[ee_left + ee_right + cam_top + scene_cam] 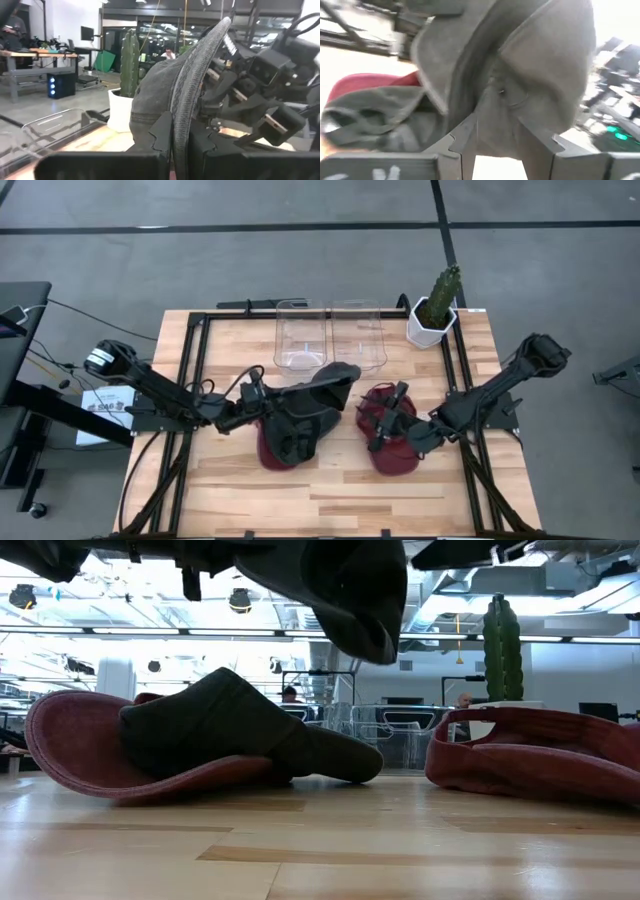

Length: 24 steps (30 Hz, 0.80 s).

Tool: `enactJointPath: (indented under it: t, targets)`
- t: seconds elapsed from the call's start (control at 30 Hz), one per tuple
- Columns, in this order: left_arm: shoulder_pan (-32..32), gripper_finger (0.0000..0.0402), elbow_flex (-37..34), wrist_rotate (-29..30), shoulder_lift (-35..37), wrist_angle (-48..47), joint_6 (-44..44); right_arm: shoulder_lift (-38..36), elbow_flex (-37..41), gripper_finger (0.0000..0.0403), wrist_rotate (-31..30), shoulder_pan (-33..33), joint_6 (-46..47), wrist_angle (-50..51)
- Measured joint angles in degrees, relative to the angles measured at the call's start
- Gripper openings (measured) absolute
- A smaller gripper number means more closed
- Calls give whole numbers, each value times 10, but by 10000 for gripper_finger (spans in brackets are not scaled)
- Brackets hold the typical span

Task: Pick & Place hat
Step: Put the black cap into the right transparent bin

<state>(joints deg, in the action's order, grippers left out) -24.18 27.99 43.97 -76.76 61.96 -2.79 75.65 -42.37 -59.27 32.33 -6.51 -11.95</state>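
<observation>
My left gripper [262,395] is shut on a dark grey hat [315,390], which is lifted above the table's middle and shows at the top of the low view [350,590]. Under it, another dark hat [210,725] lies on a maroon hat [272,452]. A second maroon hat [392,448] rests on the table to the right. My right gripper [388,418] hovers over that hat, part shut and pointing left at the lifted hat; in the right wrist view its fingers [465,137] frame grey cloth, and I cannot tell whether they touch it. My left gripper pinches the grey hat's brim [181,117] between its two fingers, coming level from the table's left side. The brim stands on edge between the fingers and the crown [150,95] bulges to one side. The hat is lifted clear of the hats below.
Two clear plastic containers [300,335] [358,332] stand at the far side of the table. A cactus in a white pot [435,310] is at the far right corner. Black frame rails [195,370] run along both sides. Bare wood lies near the front edge [330,500].
</observation>
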Motion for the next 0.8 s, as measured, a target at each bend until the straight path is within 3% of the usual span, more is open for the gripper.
enactJointPath:
  t: [0.17, 0.3, 0.6, 0.8]
  targets:
    - [-25, 26, 0, -23, 16, -2, -4, -58, 46, 118, 40, -11, 23, 13]
    - [-48, 26, 0, -23, 27, -2, -25, -130, 114, 118, 79, -37, 21, -40]
    - [-66, 26, 0, -24, 37, -4, -29, -275, 299, 118, 354, -136, -43, -313]
    - [-57, 26, 0, -114, 37, 1, 5, -284, 324, 118, 368, -168, -15, -351]
